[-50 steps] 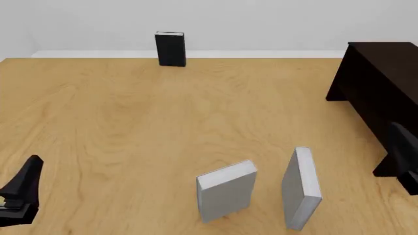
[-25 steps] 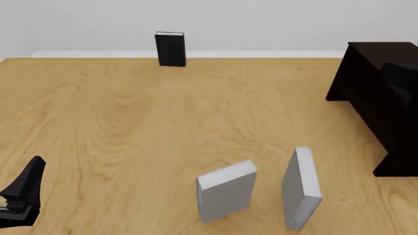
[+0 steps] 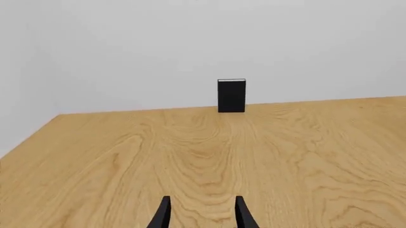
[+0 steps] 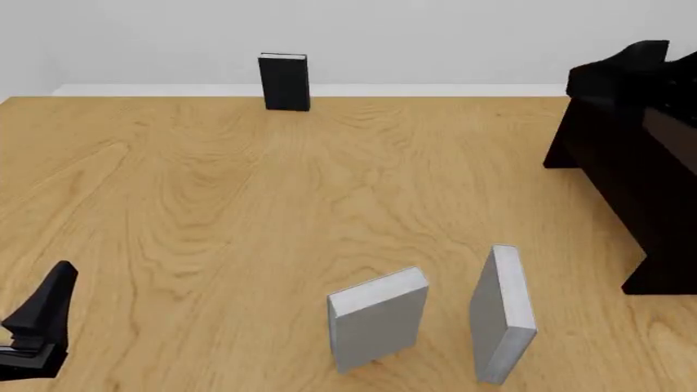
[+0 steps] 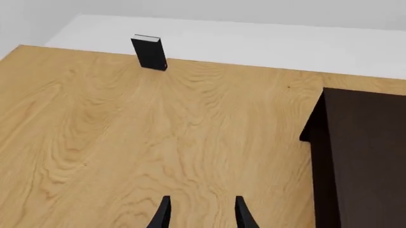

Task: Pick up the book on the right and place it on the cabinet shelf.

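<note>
Here is the worktop [image 4: 218,204], pale wood grain running away to the far edge, and the book [image 4: 503,314] stands upright near the near edge, toward the right side, its narrow light-grey face turned this way. Just beside it on its left stands its twin, the second grey book [image 4: 378,318], angled a little, with a gap between the two, so they do not touch. Far off at the worktop's far edge the black book [image 4: 284,82] stands upright on its own, well apart from everything. Along the right edge sits the cabinet [image 4: 626,163], very dark, almost black, and its top board is the only part of it that shows clearly (any inner shelf cannot be made out from here). The right gripper [image 5: 199,213] hangs high up, well short of the cabinet's far corner; in its wrist view the two dark fingers stand apart with bare wood showing between them, holding nothing. The left gripper [image 3: 199,213] sits low at the near left corner of the worktop, its fingers likewise parted, nothing between them, pointing across the wood toward the black book. Neither gripper touches either grey book.
</note>
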Controlling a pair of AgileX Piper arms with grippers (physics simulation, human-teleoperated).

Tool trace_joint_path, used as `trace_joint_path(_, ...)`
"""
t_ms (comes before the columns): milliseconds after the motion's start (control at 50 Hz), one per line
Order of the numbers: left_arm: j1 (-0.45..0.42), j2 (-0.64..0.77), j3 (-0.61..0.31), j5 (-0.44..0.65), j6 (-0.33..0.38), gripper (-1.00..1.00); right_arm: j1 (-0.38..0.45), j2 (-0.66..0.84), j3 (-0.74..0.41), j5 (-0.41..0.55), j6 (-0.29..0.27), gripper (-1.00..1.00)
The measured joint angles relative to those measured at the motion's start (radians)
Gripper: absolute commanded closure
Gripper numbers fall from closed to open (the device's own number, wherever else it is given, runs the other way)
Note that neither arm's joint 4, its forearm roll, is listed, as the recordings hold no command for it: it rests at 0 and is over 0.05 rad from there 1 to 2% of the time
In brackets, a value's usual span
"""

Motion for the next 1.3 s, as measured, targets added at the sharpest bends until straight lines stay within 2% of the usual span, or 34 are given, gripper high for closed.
trace_joint_path(120, 0.0, 0.001, -0.004, 0.001, 0.005, -1.0, 0.026, 0.054, -0.032, 0.032, 0.028, -1.0)
trace_joint_path(360, -0.004, 0.002, -0.006, 0.0, 0.015, -1.0, 0.056, 0.128, -0.044, 0.055, 0.045, -1.0)
trace_joint_path(840, -0.018, -0.003, 0.003, 0.004, 0.031, -1.0, 0.08, 0.196, 0.038, 0.037, 0.062, -1.0)
trace_joint_path(1300, -0.026, -0.008, 0.006, 0.008, 0.036, -1.0, 0.103, 0.195, 0.15, -0.028, 0.091, -1.0)
